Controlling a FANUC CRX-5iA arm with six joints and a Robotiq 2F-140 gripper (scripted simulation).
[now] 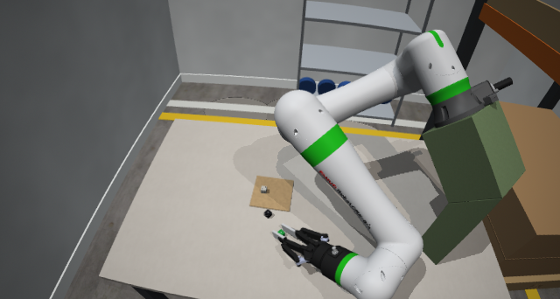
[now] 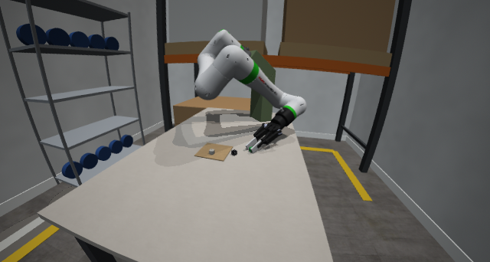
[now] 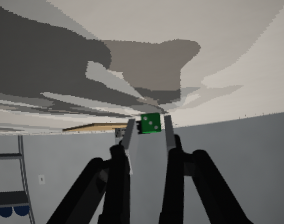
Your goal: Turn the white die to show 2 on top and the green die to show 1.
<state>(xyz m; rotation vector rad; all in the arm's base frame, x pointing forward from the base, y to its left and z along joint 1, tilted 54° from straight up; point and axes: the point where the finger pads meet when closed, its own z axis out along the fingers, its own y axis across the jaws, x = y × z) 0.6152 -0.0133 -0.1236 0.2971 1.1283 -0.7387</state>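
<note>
The green die (image 1: 281,232) (image 2: 250,150) (image 3: 150,123) sits between my gripper's (image 1: 281,230) (image 2: 251,149) (image 3: 149,128) fingertips, resting on the table and off the mat. The fingers stand slightly apart, and the wrist view shows a small gap on each side of the die, so the gripper is open. The white die (image 1: 263,189) (image 2: 210,152) lies on the tan mat (image 1: 280,196) (image 2: 221,155). The black die (image 1: 267,213) (image 2: 234,152) lies on the table just off the mat's near edge, between the mat and my gripper.
The arm reaches in low from the green base block (image 1: 474,159) at the table's right side. A metal shelf rack (image 2: 76,90) with blue rolls stands beyond the table. Cardboard boxes (image 1: 531,177) are stacked beside the base.
</note>
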